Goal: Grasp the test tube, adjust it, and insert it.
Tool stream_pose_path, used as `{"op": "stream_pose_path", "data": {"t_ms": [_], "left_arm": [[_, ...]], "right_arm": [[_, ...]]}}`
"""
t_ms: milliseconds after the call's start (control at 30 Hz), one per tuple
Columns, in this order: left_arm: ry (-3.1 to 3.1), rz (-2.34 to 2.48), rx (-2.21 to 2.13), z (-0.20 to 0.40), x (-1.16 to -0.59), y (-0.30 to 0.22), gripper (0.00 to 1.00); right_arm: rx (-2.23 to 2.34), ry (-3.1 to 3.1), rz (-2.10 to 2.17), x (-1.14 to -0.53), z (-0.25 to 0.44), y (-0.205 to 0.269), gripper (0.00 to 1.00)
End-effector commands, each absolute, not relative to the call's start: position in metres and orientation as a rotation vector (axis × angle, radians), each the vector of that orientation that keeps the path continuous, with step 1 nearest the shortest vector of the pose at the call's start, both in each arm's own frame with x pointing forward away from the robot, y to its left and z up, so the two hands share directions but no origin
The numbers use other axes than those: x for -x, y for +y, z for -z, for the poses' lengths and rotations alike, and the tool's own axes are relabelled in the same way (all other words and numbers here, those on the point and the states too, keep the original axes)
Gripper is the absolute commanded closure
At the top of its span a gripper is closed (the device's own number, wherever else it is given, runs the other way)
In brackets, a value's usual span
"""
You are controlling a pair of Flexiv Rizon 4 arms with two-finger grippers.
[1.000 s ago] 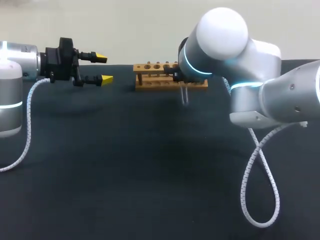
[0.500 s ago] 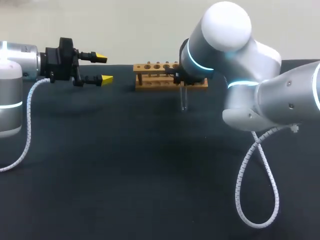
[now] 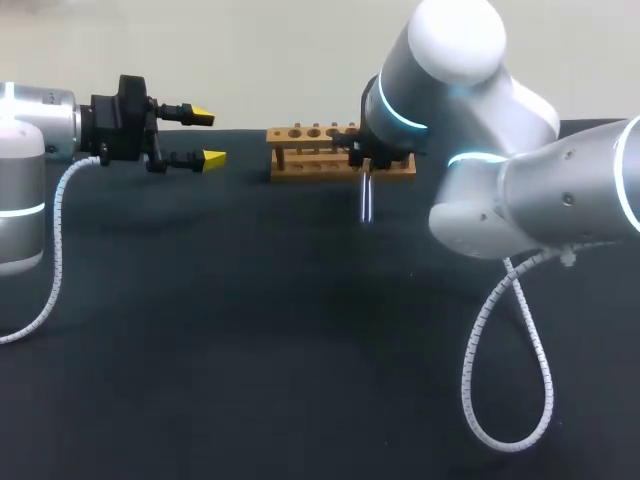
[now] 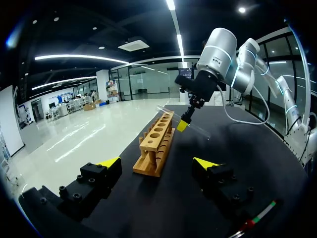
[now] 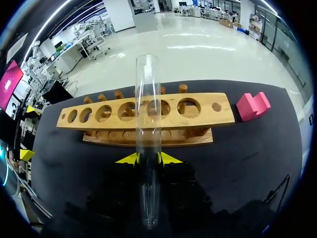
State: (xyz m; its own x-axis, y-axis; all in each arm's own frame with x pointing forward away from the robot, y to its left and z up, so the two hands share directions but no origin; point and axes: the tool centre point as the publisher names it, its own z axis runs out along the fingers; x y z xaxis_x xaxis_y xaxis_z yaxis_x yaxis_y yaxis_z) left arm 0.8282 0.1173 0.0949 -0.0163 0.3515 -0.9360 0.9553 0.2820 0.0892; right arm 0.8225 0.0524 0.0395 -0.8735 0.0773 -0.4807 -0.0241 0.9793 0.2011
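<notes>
- Right now our right gripper is clamped on the test tube; a yellow tip presses on either side of the glass.
- In the right wrist view the tube runs out ahead of the fingers and across the wooden rack, its open mouth at the far end and its rounded end back under the wrist.
- From the head view the test tube shows as a thin clear bar just on the near side of the wooden rack, below our right arm's wrist.
- In the left wrist view the test tube is tilted and raised off the desk, beside the rack and not in any hole.
- The rack stands by the desk's far edge, about midway along it, with every hole we can see unfilled.
- A pink block lies on the desk just beside one end of the rack.
- Our left gripper hangs near the far left corner of the desk, jaws wide apart with nothing between them, fingers pointing toward the rack.
- A coiled white cable loops down from our right arm over the desk's right side.
</notes>
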Motion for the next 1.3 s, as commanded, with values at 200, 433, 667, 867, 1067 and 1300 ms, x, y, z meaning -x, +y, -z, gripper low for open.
{"op": "stream_pose_path", "data": {"t_ms": [200, 433, 667, 867, 1067, 1300], "left_arm": [[1.555, 0.761, -1.241, -0.094, -0.826, 0.118, 0.00], [1.555, 0.761, -1.241, -0.094, -0.826, 0.118, 0.00], [1.555, 0.761, -1.241, -0.094, -0.826, 0.118, 0.00], [1.555, 0.761, -1.241, -0.094, -0.826, 0.118, 0.00], [1.555, 0.761, -1.241, -0.094, -0.826, 0.118, 0.00], [1.555, 0.761, -1.241, -0.094, -0.826, 0.118, 0.00]], "right_arm": [[-0.061, 2.616, -0.273, -0.816, -0.042, 0.051, 1.00], [-0.087, 2.587, -0.270, -0.803, -0.059, 0.047, 1.00], [-0.131, 2.520, -0.261, -0.791, -0.084, 0.041, 1.00], [-0.137, 2.449, -0.221, -0.781, -0.104, 0.036, 1.00], [-0.126, 2.388, -0.214, -0.776, -0.115, 0.034, 1.00], [-0.120, 2.324, -0.211, -0.770, -0.130, 0.032, 1.00]]}}
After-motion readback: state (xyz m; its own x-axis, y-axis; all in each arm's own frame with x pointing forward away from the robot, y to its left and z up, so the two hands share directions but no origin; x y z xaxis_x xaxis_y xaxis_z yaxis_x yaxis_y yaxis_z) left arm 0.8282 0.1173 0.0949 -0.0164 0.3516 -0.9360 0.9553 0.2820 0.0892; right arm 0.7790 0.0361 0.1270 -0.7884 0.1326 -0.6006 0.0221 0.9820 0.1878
